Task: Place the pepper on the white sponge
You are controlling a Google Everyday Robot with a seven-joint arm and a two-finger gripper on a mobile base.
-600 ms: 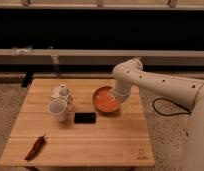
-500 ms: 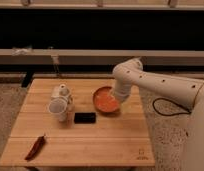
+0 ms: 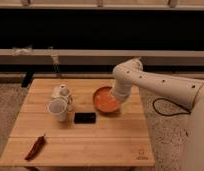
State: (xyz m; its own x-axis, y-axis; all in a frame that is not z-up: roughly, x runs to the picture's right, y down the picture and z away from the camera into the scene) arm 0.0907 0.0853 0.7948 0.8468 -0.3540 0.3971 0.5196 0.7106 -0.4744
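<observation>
I am seeing the gripper [image 3: 116, 100] hanging over the right side of the bowl [image 3: 101, 103], toward the right edge of the table [image 3: 95, 145]; its grip state I cannot tell. The pepper [image 3: 36, 147] is lying near the front left corner, well apart from it.

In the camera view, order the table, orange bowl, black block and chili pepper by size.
1. light wooden table
2. round orange bowl
3. black rectangular block and slender dark red chili pepper: about alike, pepper nearer, so unranked.
The pincer is over the bowl's right side.
</observation>
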